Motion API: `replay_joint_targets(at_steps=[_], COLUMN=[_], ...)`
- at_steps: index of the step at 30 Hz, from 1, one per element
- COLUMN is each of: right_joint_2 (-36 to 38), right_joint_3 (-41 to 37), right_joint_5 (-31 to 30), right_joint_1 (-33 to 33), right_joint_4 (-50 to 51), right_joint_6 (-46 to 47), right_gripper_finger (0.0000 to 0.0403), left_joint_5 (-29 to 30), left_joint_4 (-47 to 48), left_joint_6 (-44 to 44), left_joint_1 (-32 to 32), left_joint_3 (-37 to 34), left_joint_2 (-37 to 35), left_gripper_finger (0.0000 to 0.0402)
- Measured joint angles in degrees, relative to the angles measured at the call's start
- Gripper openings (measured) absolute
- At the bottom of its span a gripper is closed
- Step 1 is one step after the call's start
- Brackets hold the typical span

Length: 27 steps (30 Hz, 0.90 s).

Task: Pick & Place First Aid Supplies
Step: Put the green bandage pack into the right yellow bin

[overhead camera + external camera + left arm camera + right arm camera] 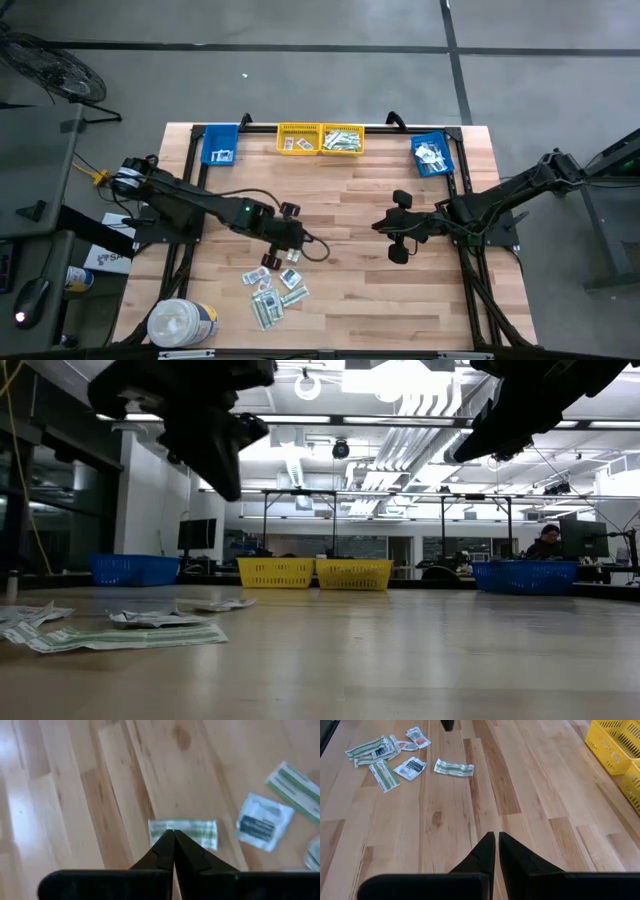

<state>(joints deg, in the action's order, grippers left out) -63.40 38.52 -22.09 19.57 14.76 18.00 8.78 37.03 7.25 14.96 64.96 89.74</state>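
Wood table | left gripper jaws clenched, empty | green-white packet directly beneath tips

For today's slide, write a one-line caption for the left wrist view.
Shut left gripper poised over a green-striped packet on the wooden table, more packets nearby.

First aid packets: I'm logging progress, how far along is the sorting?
Some packets already lie in the yellow bins and blue bins. In hand: nothing visibly; the left hand is shut above a green-white strip, and the right hand waits shut over bare wood. A pile of packets remains.
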Motion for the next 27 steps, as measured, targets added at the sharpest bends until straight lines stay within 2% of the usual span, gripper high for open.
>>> replay_joint_targets(at_steps=[4,9,12,19,27], right_joint_2=[0.0,0.0,0.0,0.0,0.0], right_joint_3=[0.0,0.0,0.0,0.0,0.0], right_joint_5=[0.2,0.4,0.4,0.4,0.4], right_joint_1=[0.0,0.0,0.0,0.0,0.0], right_joint_4=[0.0,0.2,0.1,0.1,0.4], right_joint_6=[0.0,0.0,0.0,0.0,0.0], right_gripper_finger=[0.0016,0.0016,0.0016,0.0016,0.0016], left_joint_5=[0.1,-0.3,-0.3,-2.8,-11.7], left_joint_4=[0.5,-0.3,-1.0,-3.1,-3.6], left_joint_6=[0.7,4.6,5.4,7.3,7.6], left_joint_1=[-0.5,-1.2,-2.4,-7.1,-12.4], left_joint_3=[0.0,0.0,0.0,0.0,0.1], left_joint_2=[2.7,7.8,10.5,12.5,13.5], left_gripper_finger=[0.0039,0.0122,0.0157,0.0170,0.0170])
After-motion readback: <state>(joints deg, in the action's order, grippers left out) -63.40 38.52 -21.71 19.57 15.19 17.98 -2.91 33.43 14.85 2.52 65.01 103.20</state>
